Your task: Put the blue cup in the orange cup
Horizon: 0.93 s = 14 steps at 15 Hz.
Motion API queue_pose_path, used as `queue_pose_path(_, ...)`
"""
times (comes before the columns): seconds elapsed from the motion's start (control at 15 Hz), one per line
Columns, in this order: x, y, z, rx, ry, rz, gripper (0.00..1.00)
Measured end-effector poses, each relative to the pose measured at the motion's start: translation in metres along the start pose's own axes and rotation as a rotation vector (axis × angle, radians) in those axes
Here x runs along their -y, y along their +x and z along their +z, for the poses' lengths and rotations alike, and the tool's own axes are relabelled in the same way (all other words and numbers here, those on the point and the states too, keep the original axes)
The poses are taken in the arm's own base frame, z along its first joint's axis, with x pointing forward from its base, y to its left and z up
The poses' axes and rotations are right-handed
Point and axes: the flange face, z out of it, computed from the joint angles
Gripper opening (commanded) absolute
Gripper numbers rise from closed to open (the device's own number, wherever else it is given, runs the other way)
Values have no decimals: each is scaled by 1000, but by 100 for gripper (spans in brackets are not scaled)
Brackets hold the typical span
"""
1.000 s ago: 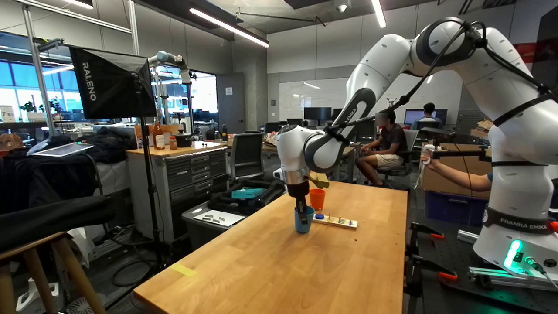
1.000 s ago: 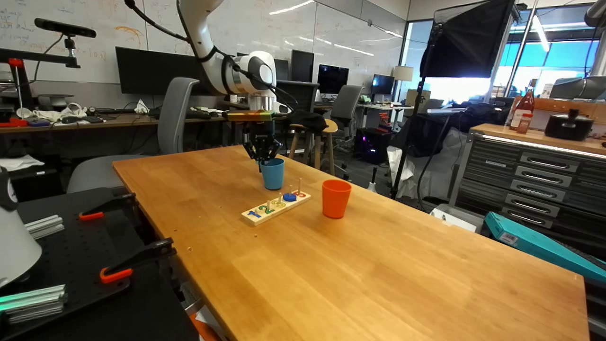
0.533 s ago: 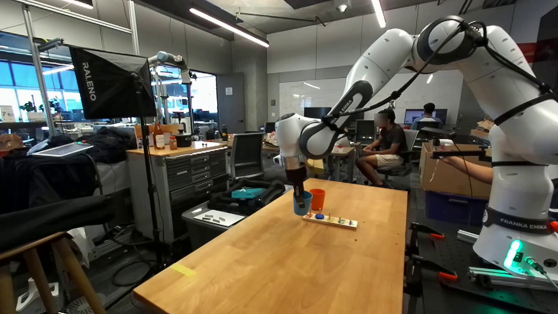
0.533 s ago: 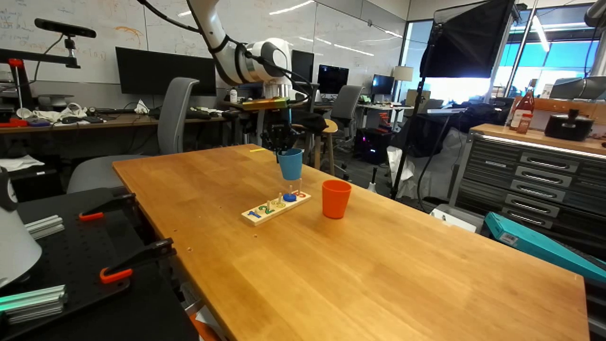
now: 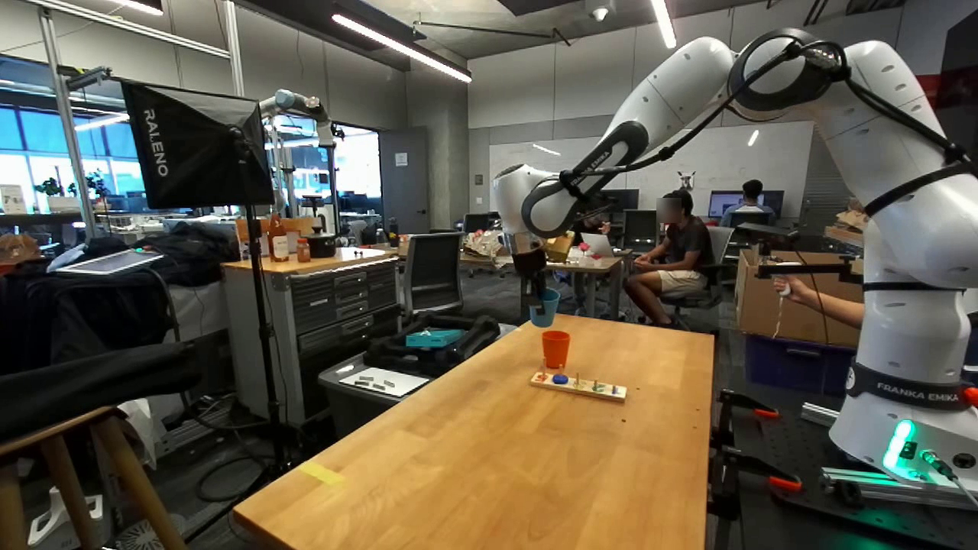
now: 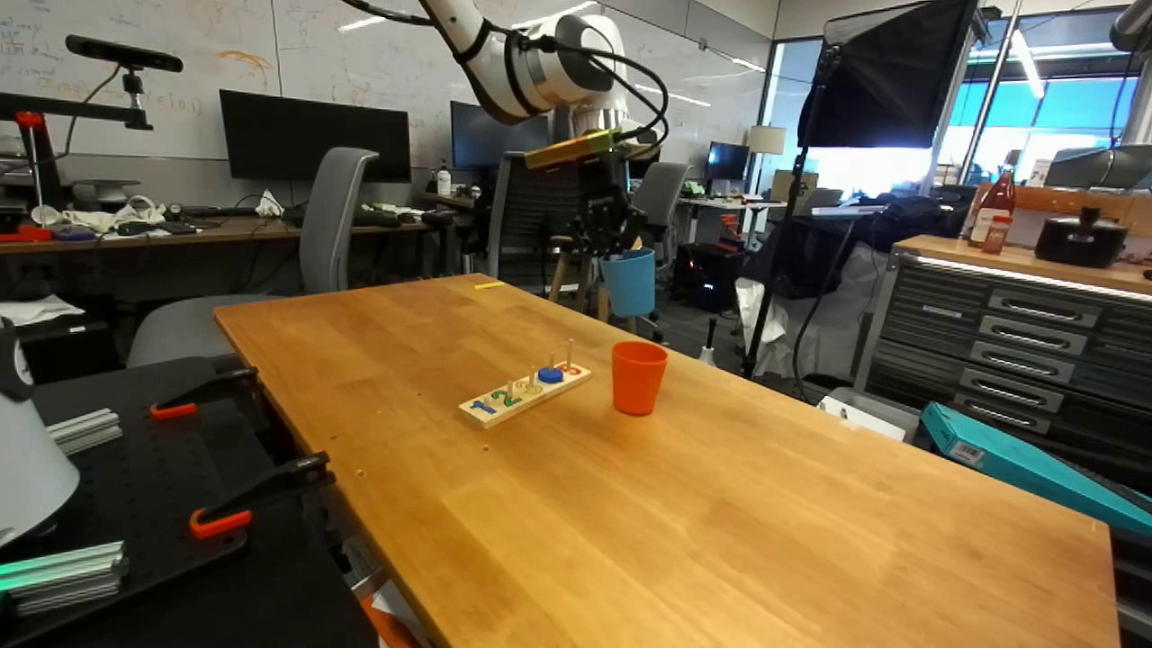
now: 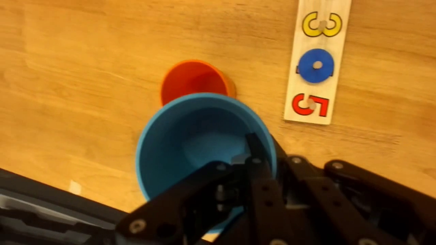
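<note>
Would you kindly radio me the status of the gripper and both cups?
Gripper shut on blue cup, held aloft, not yet nested. Orange cup upright on table. Peg board beside orange cup; no obstacle seen between cups.

In the wrist view, the blue cup point(image 7: 207, 143) is hiding part of the orange cup point(image 7: 194, 80), the gripper point(image 7: 265, 143) covers some of the blue rim, and the top edge cuts the wooden board point(image 7: 322, 42). In an exterior view, the face of a seated person point(image 5: 677, 246) is blurred.

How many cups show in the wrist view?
2: the blue cup, held at its rim by the gripper, and the orange cup, standing on the table, partly hidden by the other.
</note>
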Motion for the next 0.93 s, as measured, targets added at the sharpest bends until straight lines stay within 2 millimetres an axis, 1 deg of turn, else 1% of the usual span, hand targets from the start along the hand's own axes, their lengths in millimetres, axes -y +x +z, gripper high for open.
queue_pose_path(0.07, -13, -3, 3, 13, -2, 21, 2)
queue_pose_path(0.2, -33, -8, 10, 37, -3, 52, 2)
queue_pose_path(0.27, -39, -10, 15, 50, -2, 62, 2)
queue_pose_path(0.4, -46, -12, 25, 74, 1, 73, 2)
queue_pose_path(0.6, -42, -12, 43, 103, 4, 72, 2)
queue_pose_path(0.8, -32, -11, 59, 128, 8, 61, 2)
queue_pose_path(0.93, -26, -9, 65, 137, 9, 52, 2)
